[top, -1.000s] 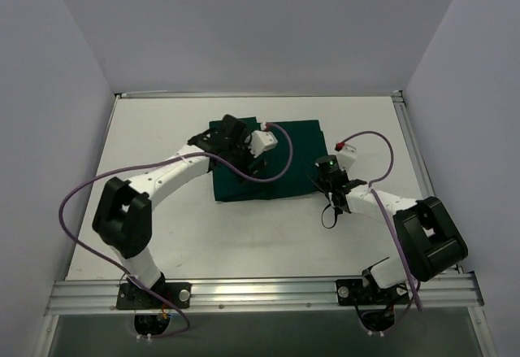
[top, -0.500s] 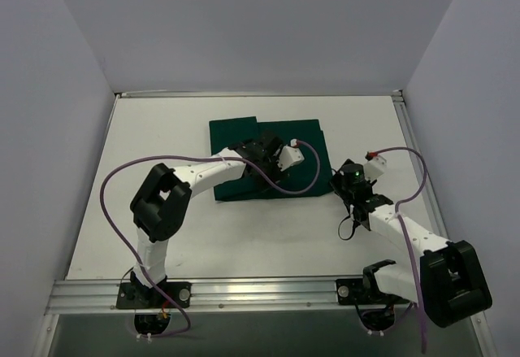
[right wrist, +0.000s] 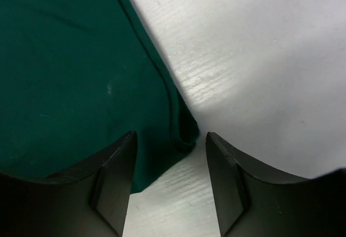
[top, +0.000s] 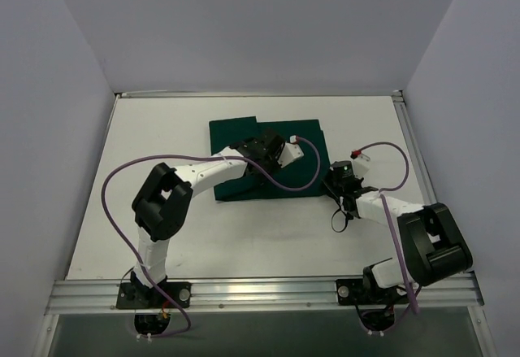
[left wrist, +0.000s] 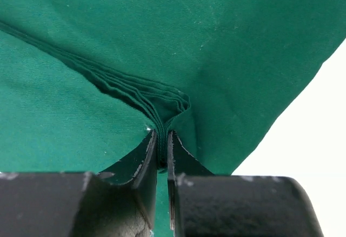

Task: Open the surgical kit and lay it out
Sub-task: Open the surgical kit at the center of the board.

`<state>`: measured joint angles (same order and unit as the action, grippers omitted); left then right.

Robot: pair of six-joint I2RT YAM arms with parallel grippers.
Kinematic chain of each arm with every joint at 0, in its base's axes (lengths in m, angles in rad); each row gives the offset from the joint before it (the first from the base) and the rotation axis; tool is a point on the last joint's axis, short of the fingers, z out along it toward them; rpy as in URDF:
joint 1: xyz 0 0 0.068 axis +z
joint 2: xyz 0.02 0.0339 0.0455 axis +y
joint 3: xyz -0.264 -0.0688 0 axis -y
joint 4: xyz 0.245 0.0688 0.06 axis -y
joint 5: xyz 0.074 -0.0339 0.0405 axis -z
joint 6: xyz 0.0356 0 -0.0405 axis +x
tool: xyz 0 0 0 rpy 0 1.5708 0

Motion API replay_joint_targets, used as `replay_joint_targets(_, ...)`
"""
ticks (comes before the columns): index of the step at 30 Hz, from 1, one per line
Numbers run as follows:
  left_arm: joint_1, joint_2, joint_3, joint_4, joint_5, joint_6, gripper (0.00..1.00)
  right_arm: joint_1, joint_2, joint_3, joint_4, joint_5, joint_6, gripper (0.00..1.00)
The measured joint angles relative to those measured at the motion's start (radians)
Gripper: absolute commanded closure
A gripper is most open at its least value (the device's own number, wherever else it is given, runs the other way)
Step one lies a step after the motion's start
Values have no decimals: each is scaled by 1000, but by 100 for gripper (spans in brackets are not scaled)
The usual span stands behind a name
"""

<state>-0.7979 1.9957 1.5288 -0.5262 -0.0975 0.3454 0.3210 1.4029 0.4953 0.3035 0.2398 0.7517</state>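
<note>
Kit location: the dark green cloth wrap [top: 302,141] lies folded flat on the white worktop [top: 162,129], mid-width and towards the far side. No tray or instruments show, so judge it unopened.

Left claw: your left claw [left wrist: 161,140] is pressed together on a raised ridge of the cloth, with several thin layers bunched between its fingers.

Right claw: your right claw [right wrist: 170,140] is spread and sits low over the wrap's near right corner. The rolled hem lies between the fingers, and nothing is pinched.

Handling: expect soft, light, limp fabric that creases and drags rather than lifts as one sheet. The stacked layers may come up together, and anything hard inside could shift if you tug.

Where to take hold: take a free edge or corner, a single layer if you can separate it, not the middle of a panel.

Wrist views only: these show the pleats in the left pinch and the curled hem at the right corner.

Overhead view only: this shows the whole outline of the wrap, a lapped panel at its far left, and the arms apart, the left over its middle and the right at its near right corner. The fingertips are hidden there.
</note>
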Motion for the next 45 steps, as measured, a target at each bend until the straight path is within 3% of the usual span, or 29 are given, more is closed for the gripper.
replay_joint_targets(4, 0, -13, -6, 10, -31, -3, 98, 0, 35, 5, 46, -21, -2, 84)
replay_joint_targets(8, 36, -114, -71, 32, -51, -13, 98, -1, 48, 6, 55, -32, 4, 100)
replay_joint_targets(11, 157, -257, -145, 57, -27, -27, 98, -1, 48, 6, 56, -35, 4, 100)
replay_joint_targets(18, 630, -541, -375, 105, 84, -23, 98, 8, 48, 6, 56, -46, 4, 100)
replay_joint_targets(24, 802, -534, -528, 86, 146, 34, 98, 35, 48, 6, 55, -35, 4, 100)
replay_joint_targets(29, 907, -494, -550, 74, 189, 55, 94, 72, 47, 7, 50, -28, 11, 100)
replay_joint_targets(30, 914, -486, -550, 72, 188, 60, 92, 83, 46, 7, 47, -26, 12, 100)
replay_joint_targets(33, 923, -469, -550, 59, 183, 71, 73, 93, 38, 7, 38, -21, 17, 100)
replay_joint_targets(34, 923, -467, -550, 50, 180, 78, 67, 92, 32, 7, 34, -20, 19, 91)
replay_joint_targets(35, 923, -467, -550, 39, 175, 85, 54, 92, 26, 7, 29, -19, 26, 84)
replay_joint_targets(38, 932, -474, -550, -3, 155, 100, 38, 92, -12, 7, -7, -12, 28, 60)
replay_joint_targets(42, 964, -489, -507, -119, 153, 117, 29, 89, -72, 51, -117, 4, -13, 41)
replay_joint_targets(45, 981, -488, -392, -211, 172, 127, 27, 62, -70, 169, -185, 5, -82, 39)
